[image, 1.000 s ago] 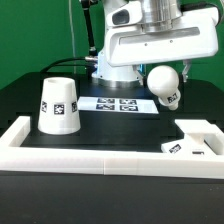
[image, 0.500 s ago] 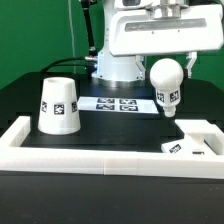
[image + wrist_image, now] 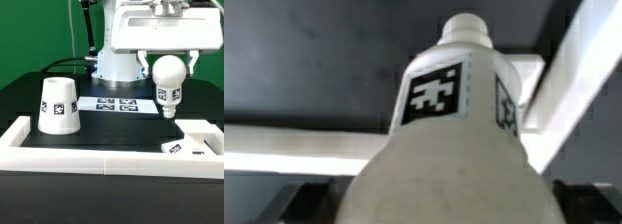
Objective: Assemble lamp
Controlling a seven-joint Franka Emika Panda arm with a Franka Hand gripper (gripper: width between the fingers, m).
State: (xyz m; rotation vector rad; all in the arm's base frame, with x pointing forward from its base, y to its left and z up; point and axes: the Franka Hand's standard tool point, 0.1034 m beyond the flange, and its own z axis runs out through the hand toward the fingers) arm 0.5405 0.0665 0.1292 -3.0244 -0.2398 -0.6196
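the gripper (image 3: 167, 64) is closed on the round head of the bulb (image 3: 167, 90), which hangs below it off the table, nearly upright with its narrow neck pointing down. the wrist view shows the same bulb (image 3: 455, 130) filling the frame. the lamp base (image 3: 196, 134) lies below the gripper and a little to one side. the lamp hood (image 3: 58, 105) stands well apart, to the left of the marker board (image 3: 120, 103). this looks like the carry-to-base step. next, the neck needs centring over the base socket, then a straight descent.
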